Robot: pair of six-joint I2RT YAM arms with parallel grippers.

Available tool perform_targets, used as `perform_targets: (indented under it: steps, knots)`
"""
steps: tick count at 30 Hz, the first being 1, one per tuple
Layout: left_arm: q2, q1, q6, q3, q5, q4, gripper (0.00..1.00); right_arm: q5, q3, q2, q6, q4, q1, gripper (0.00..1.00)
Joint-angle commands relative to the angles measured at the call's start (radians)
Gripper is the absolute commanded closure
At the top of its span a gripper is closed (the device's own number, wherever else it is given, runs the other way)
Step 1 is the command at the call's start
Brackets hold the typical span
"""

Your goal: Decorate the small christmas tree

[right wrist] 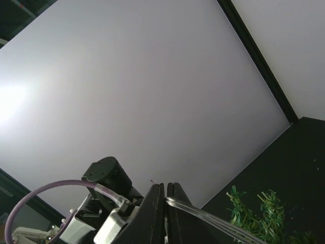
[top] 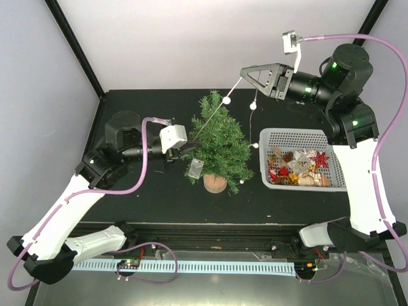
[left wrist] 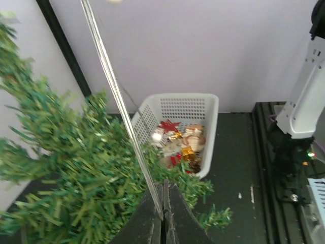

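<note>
1. Closed black fingers of the left hand (left wrist: 163,192) fill the bottom of the left wrist view. They are pinched on a wire garland (left wrist: 119,96), a thin clear double strand that climbs from them up and to the left, out of the top of the picture.
2. Just left of those fingers are the bristly green branches of the small christmas tree (left wrist: 76,168), which brush the lower part of the strand.
3. Seen from above, the tree stands upright near the middle of the dark worktop (top: 146,197) on a round tan wooden base (top: 215,183). It is between the left hand and a white basket (top: 299,135).
4. The right hand (top: 245,75) is raised behind the tree, over the far edge of the worktop. Its fingers are pressed together on the garland, and the right wrist view shows the clear strand leaving from between them.
5. The garland runs taut in a straight line from the right hand down to the left hand, crossing the tree's upper left side. A white bead (top: 226,100) sits on this span.
6. A looser part with more beads hangs down along the tree's right side.
7. A small clear box (top: 196,169) sits at the tree's lower left, just beside the base. Whether it hangs or rests on the worktop cannot be told.
8. The basket lies on the worktop just right of the tree and holds mixed ornaments (top: 296,167), among them a red star (top: 320,158).
</note>
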Motion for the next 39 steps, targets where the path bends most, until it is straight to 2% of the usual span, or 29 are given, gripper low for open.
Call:
perform_targets:
  steps: [1,11,18,23,30,39]
  knots:
    - [-0.015,0.01,-0.039,-0.071,0.113,-0.098,0.98,0.094,0.028,-0.034,-0.01,0.142,-0.02,0.95]
    - [0.01,0.009,-0.055,-0.179,0.13,0.004,0.98,0.12,-0.126,-0.088,-0.045,0.169,-0.02,0.95]
    - [0.011,0.01,-0.049,-0.183,0.114,0.019,0.99,0.149,-0.134,-0.083,-0.085,0.138,-0.021,0.95]
    - [-0.012,0.009,0.05,-0.09,0.101,-0.1,0.98,0.194,-0.189,-0.132,-0.121,0.109,-0.02,0.95]
    - [-0.044,0.009,0.175,0.083,0.005,-0.234,0.98,0.237,-0.353,-0.26,-0.122,0.13,-0.021,0.93]
    - [-0.001,0.0,0.204,0.27,-0.062,-0.316,0.98,0.259,-0.559,-0.366,-0.001,0.324,0.036,0.92]
